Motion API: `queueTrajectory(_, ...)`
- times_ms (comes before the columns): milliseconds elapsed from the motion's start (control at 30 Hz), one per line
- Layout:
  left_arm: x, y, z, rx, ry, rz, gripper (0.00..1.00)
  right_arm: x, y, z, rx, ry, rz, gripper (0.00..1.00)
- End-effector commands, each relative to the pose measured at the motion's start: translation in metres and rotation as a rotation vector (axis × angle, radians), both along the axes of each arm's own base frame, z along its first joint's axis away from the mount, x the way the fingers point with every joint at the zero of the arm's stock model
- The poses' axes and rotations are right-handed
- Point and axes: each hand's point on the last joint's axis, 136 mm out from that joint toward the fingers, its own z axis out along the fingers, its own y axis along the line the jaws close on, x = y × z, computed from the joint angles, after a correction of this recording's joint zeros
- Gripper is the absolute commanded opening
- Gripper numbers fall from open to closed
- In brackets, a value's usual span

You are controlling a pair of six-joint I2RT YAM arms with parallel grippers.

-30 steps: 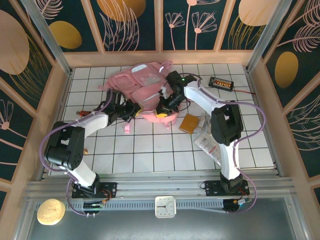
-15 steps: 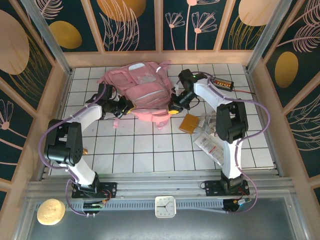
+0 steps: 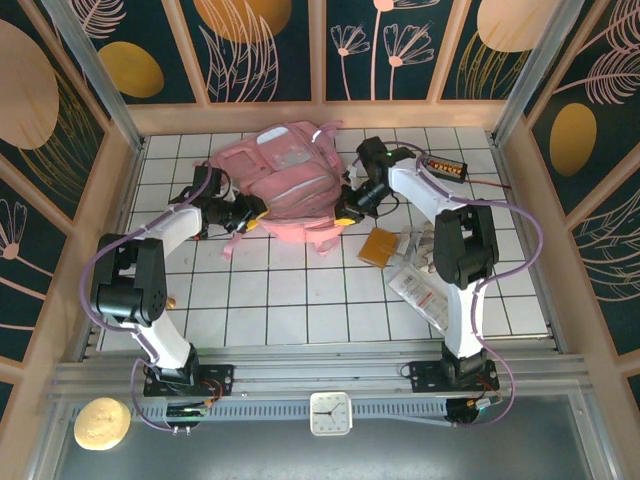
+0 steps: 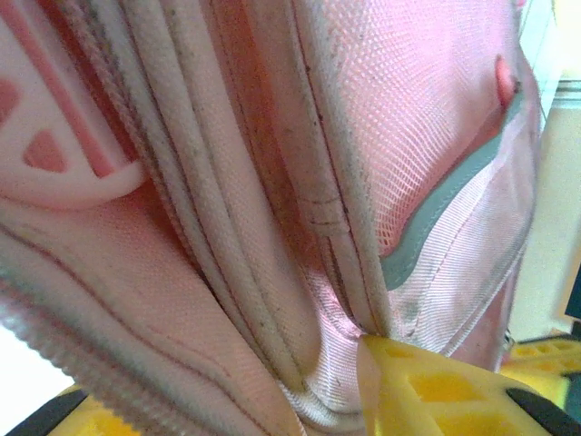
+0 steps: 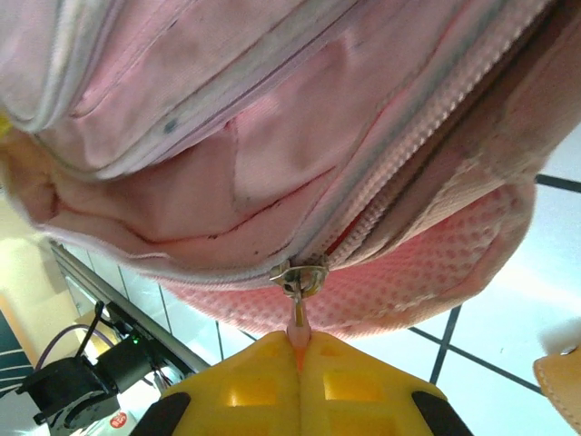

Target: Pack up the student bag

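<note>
— Where's your student bag (image 3: 290, 185) from above?
— Far middle of the table (image 3: 300, 300), your left tool (image 3: 245, 215) at its left edge and your right tool (image 3: 350, 205) at its right edge.
— Left wrist?
— Pink fabric lies between the spread fingers (image 4: 427, 391); whether they grip it, I cannot tell.
— Right wrist?
— Your tool is pinched closed on the zip pull (image 5: 298, 318).

- Left arm (image 3: 170, 228), right arm (image 3: 415, 190): white shells, black joints.
- Lilac cables (image 3: 88, 280) loop along each.
- Black bases (image 3: 185, 380).
- Fingers (image 5: 272, 381): yellow, moulded with square pockets.
</note>
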Motion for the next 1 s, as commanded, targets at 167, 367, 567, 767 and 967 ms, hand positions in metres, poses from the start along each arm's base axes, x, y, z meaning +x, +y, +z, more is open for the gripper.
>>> queueTrajectory(167,0.076,-0.005,0.007,0.020,-0.077,0.009,0.38,-0.040,0.040,0.025,0.084,-0.001,0.088,0.00)
queueTrajectory(367,0.117,0.003,0.019,0.134,-0.086,-0.026,0.65,-0.040,0.075,0.024,0.112,0.002,0.113,0.00)
queueTrajectory(567,0.061,0.023,0.016,0.211,-0.030,-0.011,0.99,-0.019,0.093,0.023,0.143,-0.005,0.096,0.00)
queueTrajectory(767,0.003,-0.001,0.019,-0.084,-0.021,0.139,0.99,-0.013,0.098,0.017,0.137,0.003,0.126,0.00)
queueTrajectory(967,0.001,-0.055,0.019,-0.141,-0.008,0.087,0.99,-0.018,0.099,0.015,0.128,0.009,0.166,0.00)
